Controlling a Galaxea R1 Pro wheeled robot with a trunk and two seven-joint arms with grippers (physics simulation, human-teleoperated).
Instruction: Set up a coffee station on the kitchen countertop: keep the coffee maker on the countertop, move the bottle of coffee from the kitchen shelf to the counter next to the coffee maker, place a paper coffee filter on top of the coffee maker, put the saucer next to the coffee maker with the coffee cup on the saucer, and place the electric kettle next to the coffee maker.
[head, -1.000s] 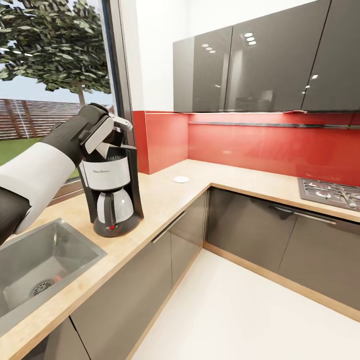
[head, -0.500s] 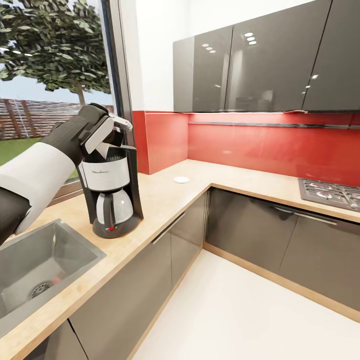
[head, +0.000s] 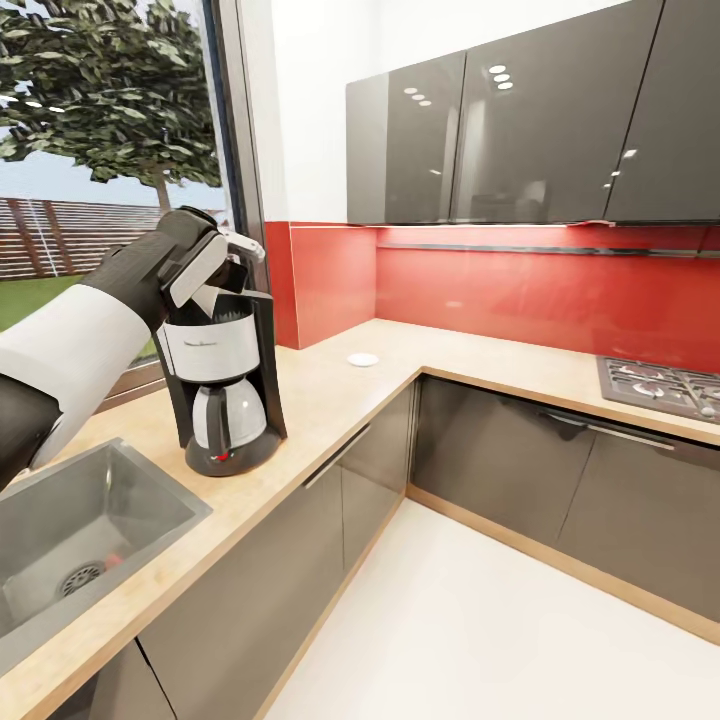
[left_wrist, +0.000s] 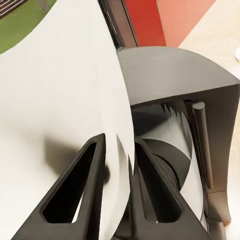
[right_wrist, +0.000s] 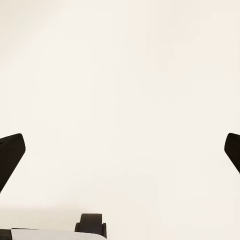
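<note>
One coffee maker (head: 222, 385) stands on the tabletop (head: 330, 400) near its window-side back edge, between the steel sink (head: 80, 530) and the inner corner of the L-shaped run. The left end effector (head: 228, 268) sits right over the machine's top, and one paper filter (head: 207, 297) shows as a white wedge between it and the white housing. In the left wrist view the two black fingers (left_wrist: 75, 195) are clenched on the filter (left_wrist: 60, 100), a thin fold of paper pinched between them, with the sheet spreading wide over the open round top of the coffee maker (left_wrist: 175, 85); whether the paper already touches the machine is hard to tell. One saucer (head: 362, 359) lies flat on the tabletop well apart from the coffee maker, towards the inner corner and near the red backsplash. One gas hob (head: 660, 385) is set into the other leg of the tabletop at the far right edge. The right end effector (right_wrist: 120, 155) is released, its two dark fingertips (right_wrist: 11, 155) spread wide against a plain pale surface.
</note>
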